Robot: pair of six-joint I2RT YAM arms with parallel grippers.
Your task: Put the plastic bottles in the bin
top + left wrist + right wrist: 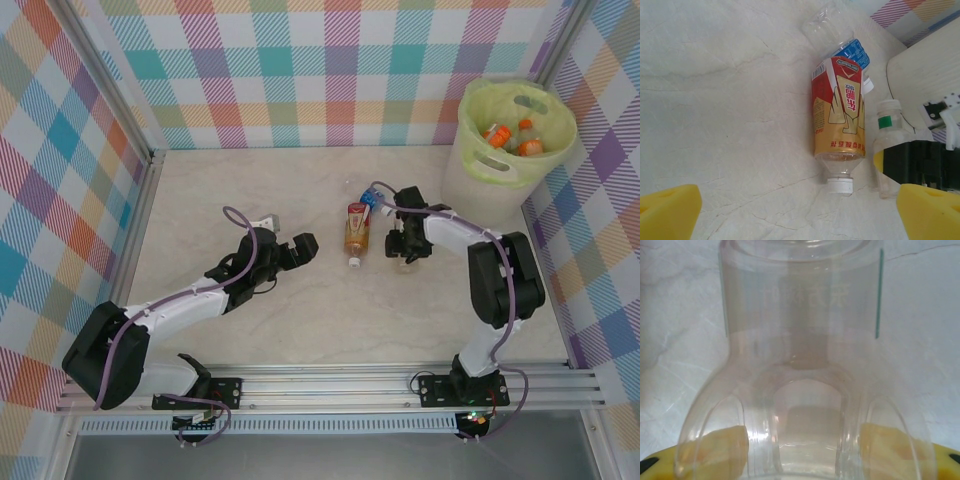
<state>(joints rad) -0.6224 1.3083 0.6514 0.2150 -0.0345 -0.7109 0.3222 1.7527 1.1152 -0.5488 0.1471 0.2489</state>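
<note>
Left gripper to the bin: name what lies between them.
In the top view, the red-and-gold labelled bottle, a blue-labelled bottle and the right gripper around a clear bottle lie between the left gripper and the bin.

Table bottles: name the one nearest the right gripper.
The green-labelled bottle, at the right gripper; the red bottle and blue-labelled bottle lie left of it.

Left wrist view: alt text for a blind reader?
A red-and-gold bottle lies on the table, white cap nearest, a blue-labelled bottle beyond it. The open left pincer shows yellow fingertips at both bottom corners.
</note>
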